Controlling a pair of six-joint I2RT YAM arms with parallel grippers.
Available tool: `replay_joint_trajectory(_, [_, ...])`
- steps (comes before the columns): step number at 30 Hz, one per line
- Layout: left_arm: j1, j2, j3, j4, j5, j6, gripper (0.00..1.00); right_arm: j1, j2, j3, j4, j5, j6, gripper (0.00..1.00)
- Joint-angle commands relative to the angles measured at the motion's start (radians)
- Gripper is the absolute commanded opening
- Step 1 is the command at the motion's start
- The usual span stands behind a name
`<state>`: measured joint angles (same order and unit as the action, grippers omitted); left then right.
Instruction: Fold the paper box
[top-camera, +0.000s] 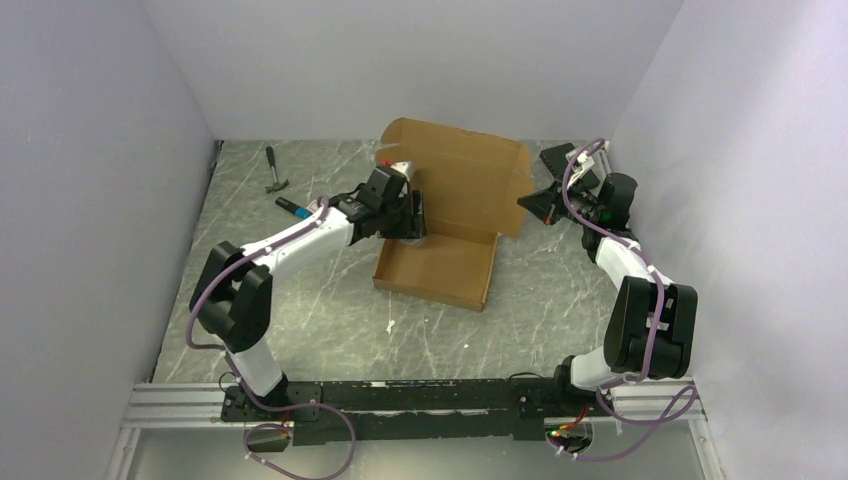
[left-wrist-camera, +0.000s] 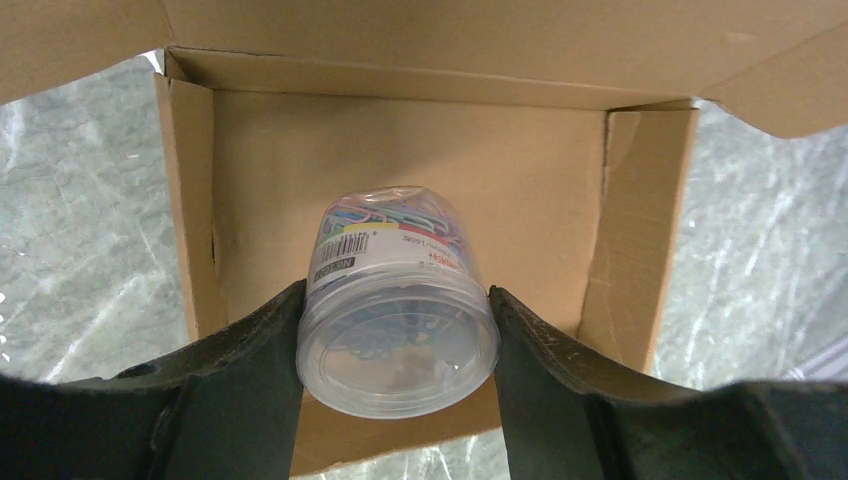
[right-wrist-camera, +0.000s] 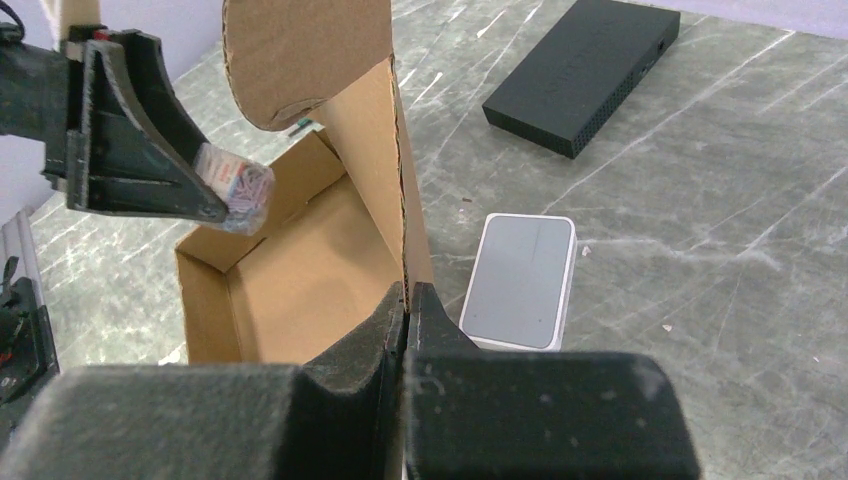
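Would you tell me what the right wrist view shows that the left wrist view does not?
Only the right wrist view: the right tool shut on the lid edge of the paper box, a black slab and a white case. Only the left wrist view: the barcode label on the clear tub. Both: the box's tray and the left tool gripping that tub.

The top external camera sits high behind both arm bases, tilted down and forward, far enough back to take in the whole surface (top-camera: 330, 320), the paper box (top-camera: 440, 265) and both arms. The left wrist camera looks along the left pincer (left-wrist-camera: 397, 293), close and steeply down into the box tray, past the tub of paper clips (left-wrist-camera: 395, 335) it clamps. The right wrist camera looks along the right pincer (right-wrist-camera: 408, 292), nipped on a box wall, across that same tray; it also shows the tub and the left pincer.
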<state>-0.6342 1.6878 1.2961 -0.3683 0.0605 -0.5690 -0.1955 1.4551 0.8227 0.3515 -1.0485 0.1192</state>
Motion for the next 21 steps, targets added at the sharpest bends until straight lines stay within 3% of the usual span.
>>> replay_joint_trajectory(1, [-0.026,0.053,0.085,-0.064,-0.120,0.016,0.06,0.002,-0.004,0.012,0.044,-0.010,-0.007,0.00])
replay_joint_trajectory(14, [-0.035,0.190,0.178,-0.097,-0.211,0.083,0.15,0.002,-0.003,0.010,0.047,-0.008,-0.005,0.00])
replay_joint_trajectory(21, [-0.035,0.242,0.231,-0.136,-0.247,0.104,0.31,0.002,-0.002,0.010,0.048,-0.010,-0.005,0.00])
